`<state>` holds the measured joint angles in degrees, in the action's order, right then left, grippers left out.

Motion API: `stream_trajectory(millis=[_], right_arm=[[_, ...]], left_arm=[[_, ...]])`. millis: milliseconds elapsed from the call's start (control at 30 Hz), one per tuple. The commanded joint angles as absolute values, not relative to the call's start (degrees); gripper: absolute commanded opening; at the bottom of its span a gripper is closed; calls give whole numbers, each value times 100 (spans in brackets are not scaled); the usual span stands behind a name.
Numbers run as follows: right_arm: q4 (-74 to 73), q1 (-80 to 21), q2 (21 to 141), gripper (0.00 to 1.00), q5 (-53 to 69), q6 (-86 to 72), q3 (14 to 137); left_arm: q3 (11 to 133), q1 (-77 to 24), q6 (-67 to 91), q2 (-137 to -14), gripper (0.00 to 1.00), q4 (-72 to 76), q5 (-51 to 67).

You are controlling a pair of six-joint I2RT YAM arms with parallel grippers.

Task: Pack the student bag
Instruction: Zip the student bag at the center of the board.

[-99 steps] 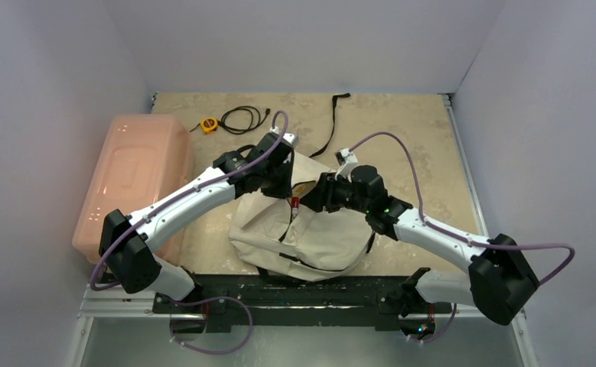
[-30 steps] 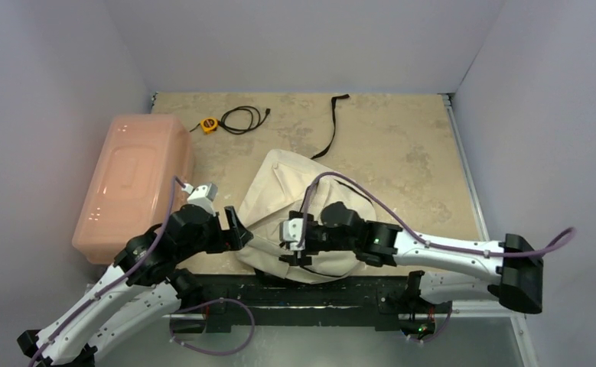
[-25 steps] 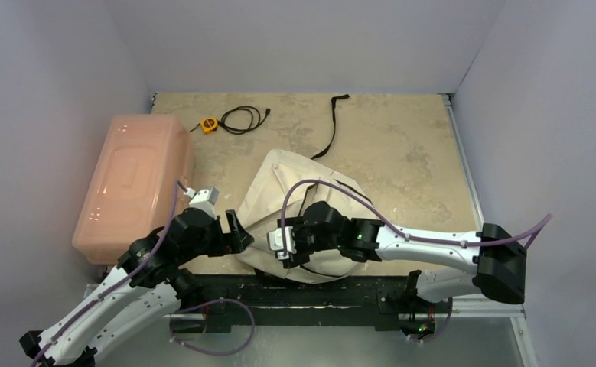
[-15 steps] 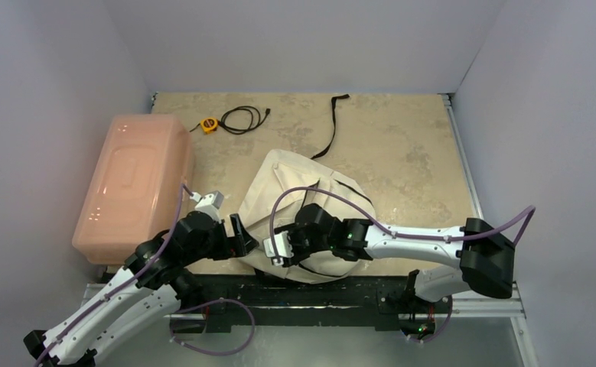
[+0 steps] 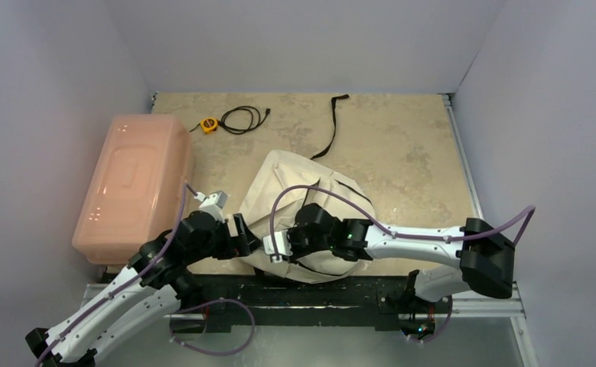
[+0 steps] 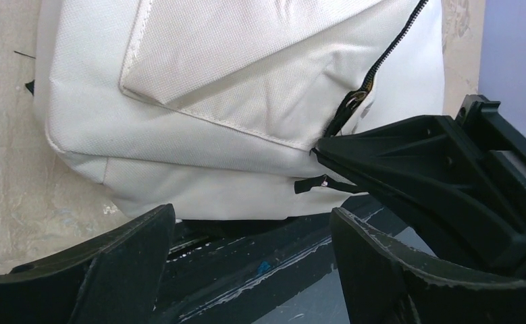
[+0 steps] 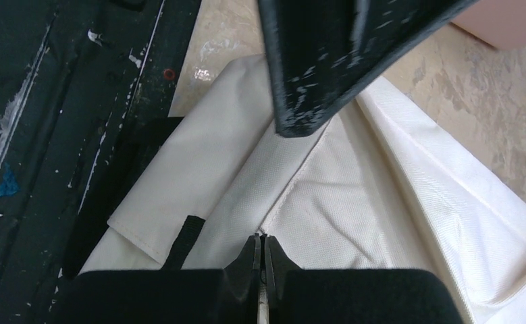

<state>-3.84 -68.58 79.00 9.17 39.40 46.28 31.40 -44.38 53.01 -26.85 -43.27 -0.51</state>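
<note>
The student bag (image 5: 302, 180), cream canvas with black zipper trim, lies flat near the front of the table. My right gripper (image 5: 270, 248) is low at the bag's near left corner. In the right wrist view this gripper (image 7: 260, 236) is shut, its tips pinching the bag (image 7: 354, 196) at a seam. In the left wrist view its black tips (image 6: 317, 145) meet the end of the zipper (image 6: 358, 98). My left gripper (image 5: 250, 238) hovers just left of that corner, open and empty (image 6: 252, 223), facing the bag (image 6: 213, 81).
A large pink plastic bin (image 5: 130, 180) stands along the left side. At the back lie a yellow tape measure (image 5: 209, 124), a coiled black cable (image 5: 245, 117) and a loose black strap (image 5: 329, 130). The black mounting rail (image 5: 294, 290) runs under the bag's near edge.
Both arms have come back from the bag's middle to its near edge. The right gripper slid left along that edge and closed on the bag. The left gripper edged right, staying open.
</note>
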Motion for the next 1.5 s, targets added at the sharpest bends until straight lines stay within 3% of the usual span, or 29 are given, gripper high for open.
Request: stream_trajectory(millis=[0,300,533,867,1133,1467], right_arm=[[133,-6775,7582,0,1223,3170,4758],[1739,-6710,6702,0,489,662,3890],[1797,-6669,6957,0,-194,-1149,4106],[1953,-6337,6808,0,-2549,-2126,4164],[2276,-4708,6580,0,-1549,-2767,4143],[2677,-3364,7717,0,-843,-2341,5016]], left_arm=[[2900,-4447,5542,-2786,84,-3751,329],[2455,-4450,6425,-3019,74,-2941,519],[2213,-4456,6975,-4053,87,-1880,802],[1872,-4448,7677,-4957,82,-2497,22],[1604,-4443,7722,-5162,86,-2665,-198],[1504,-4438,7682,-5054,87,-2668,-275]])
